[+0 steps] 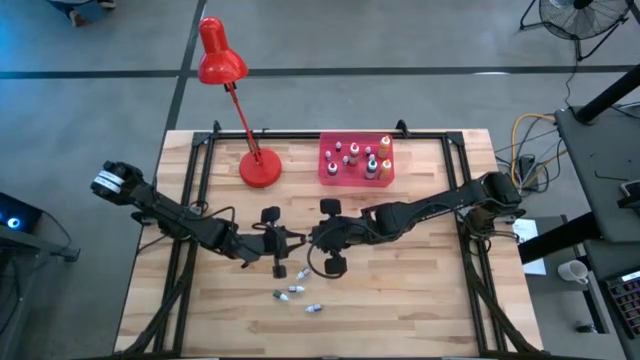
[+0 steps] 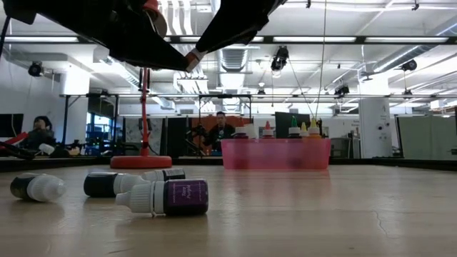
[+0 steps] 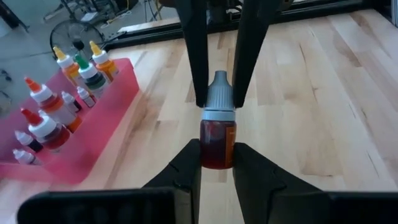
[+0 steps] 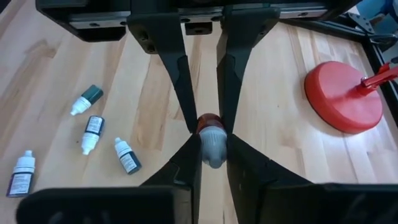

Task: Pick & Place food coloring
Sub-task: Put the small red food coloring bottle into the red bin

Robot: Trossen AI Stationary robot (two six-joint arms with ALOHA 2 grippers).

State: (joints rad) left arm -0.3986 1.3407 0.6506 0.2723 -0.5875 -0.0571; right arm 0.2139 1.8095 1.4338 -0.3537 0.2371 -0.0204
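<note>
Red bottle [image 3: 217,142]: I see it held in the air above the table's middle, caught between both claws at once.
Left gripper [image 3: 217,163]: my fingers are clamped on the bottle's red body.
Right gripper [image 4: 208,155]: closed around the grey cap [image 4: 212,147], meeting the left one head-on.
Loose bottles [image 1: 298,294]: four lie on their sides towards the table's [image 1: 420,300] near edge, apart from both claws.
Pink tray [image 1: 330,172]: at the far edge, with upright bottles inside, beside the red lamp [image 1: 259,167].
</note>
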